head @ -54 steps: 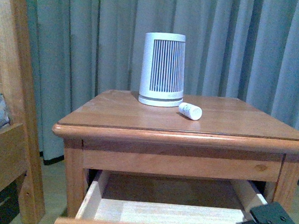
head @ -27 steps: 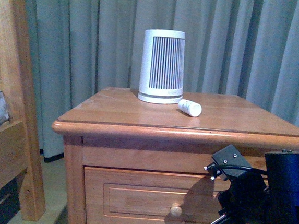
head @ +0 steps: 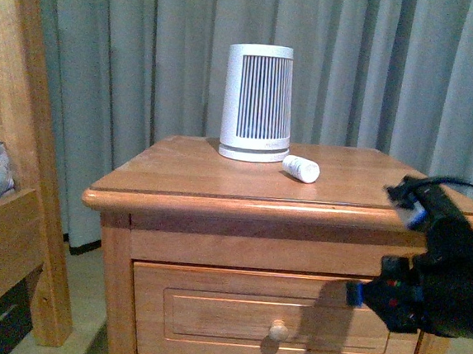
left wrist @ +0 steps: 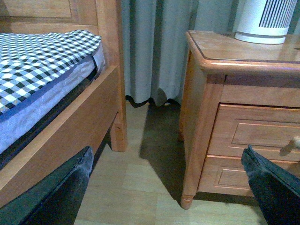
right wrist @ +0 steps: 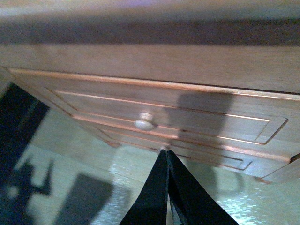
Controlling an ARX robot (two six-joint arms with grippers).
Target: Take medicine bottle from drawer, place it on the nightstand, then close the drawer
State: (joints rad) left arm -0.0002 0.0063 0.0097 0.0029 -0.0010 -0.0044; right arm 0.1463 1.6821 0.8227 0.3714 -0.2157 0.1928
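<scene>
Item: medicine bottle (head: 301, 169), lying on its side on the nightstand (head: 186, 181) surface beside the ribbed device (head: 258, 103). Drawer (head: 274, 319) sitting flush. Your right gripper (right wrist: 168, 161) fingers are pressing together; left fingers (left wrist: 269, 185) standing apart, idling.

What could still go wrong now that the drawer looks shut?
The medicine bottle lies on its side on the nightstand, so a bump could roll it off. The right gripper, jaws shut, hangs near the drawer front and its knob; a careless pull-back might clip the cabinet.
</scene>
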